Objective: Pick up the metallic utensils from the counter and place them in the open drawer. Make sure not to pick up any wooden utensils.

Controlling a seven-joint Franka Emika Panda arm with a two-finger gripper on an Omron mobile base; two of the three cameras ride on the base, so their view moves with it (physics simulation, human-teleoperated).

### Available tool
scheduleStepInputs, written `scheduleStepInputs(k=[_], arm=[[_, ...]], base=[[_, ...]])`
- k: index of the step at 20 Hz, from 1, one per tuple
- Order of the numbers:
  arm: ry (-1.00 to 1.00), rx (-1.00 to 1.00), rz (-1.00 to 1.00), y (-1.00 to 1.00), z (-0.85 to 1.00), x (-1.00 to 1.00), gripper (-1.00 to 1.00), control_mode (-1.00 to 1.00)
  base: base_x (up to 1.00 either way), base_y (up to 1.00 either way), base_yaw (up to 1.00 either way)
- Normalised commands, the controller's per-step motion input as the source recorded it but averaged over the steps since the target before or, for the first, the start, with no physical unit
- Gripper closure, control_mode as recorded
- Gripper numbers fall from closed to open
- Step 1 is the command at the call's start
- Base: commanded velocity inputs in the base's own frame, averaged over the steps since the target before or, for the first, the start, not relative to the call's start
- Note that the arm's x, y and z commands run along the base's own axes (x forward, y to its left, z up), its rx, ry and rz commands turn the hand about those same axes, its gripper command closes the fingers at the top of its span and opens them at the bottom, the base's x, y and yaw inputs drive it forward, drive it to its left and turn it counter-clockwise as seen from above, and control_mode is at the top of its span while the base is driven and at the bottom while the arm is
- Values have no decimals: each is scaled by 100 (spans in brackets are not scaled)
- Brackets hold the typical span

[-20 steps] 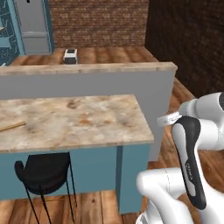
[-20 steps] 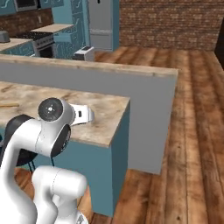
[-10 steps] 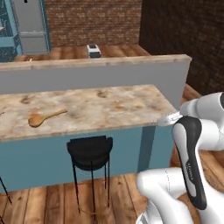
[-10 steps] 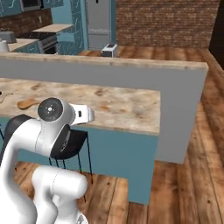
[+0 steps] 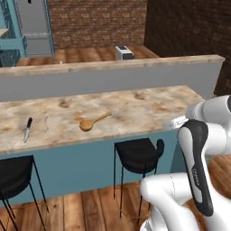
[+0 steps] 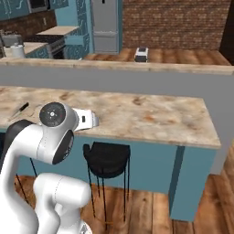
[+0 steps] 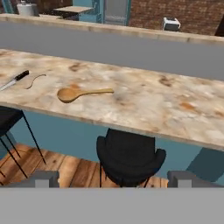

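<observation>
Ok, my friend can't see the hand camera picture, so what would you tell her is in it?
A long marble counter holds a wooden spoon, with a black-handled knife further left. A black stool stands beneath on a wooden floor.

The counter (image 5: 135, 110) is a long beige marble-patterned slab with rust-brown blotches, set on a teal-blue base. A golden-brown wooden spoon (image 5: 93, 122) lies flat on it near the front edge — bowl toward the left, handle angled up to the right. Well to its left rests a knife (image 5: 27, 128) with a black handle and silver blade, and between the two lies a thin curved utensil (image 5: 46, 123) — too slim to identify, just beside the knife.
</observation>
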Motion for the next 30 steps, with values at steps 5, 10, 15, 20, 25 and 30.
scheduleStepInputs(k=[5,10,15,20,25,30], arm=[[0,0,0,0,0,0,-100,100],[0,0,0,0,0,0,-100,100],[0,0,0,0,0,0,-100,100],[0,0,0,0,0,0,-100,100],[0,0,0,0,0,0,-100,100],[0,0,0,0,0,0,-100,100]], base=[[32,100,-10],[23,100,-7],[20,100,-2],[49,100,0],[75,85,0],[63,42,0]])
